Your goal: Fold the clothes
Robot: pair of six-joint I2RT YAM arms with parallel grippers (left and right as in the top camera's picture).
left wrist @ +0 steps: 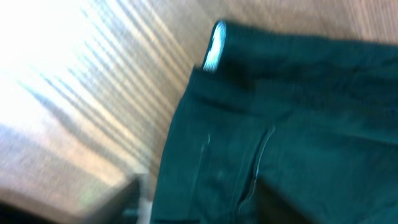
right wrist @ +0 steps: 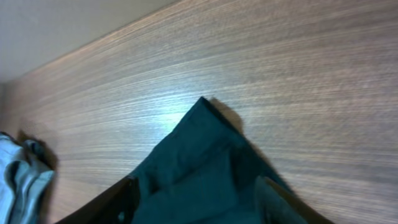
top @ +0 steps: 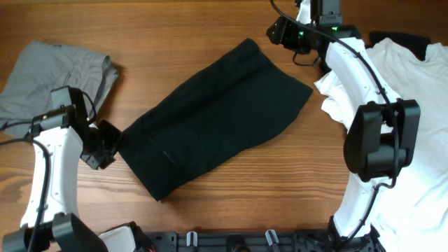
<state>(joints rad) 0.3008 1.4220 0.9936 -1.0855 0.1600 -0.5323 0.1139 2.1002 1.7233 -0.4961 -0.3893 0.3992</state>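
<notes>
Table (top: pixel 210 28); black T-shirt (top: pixel 217 115) between left hand (top: pixel 110 145), right hand (top: pixel 278 32)

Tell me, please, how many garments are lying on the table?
3: the black T-shirt, folded, in the middle; grey trousers at the far left; a white T-shirt at the right, partly under the right arm. A dark patch beyond it may be a fourth.
</notes>
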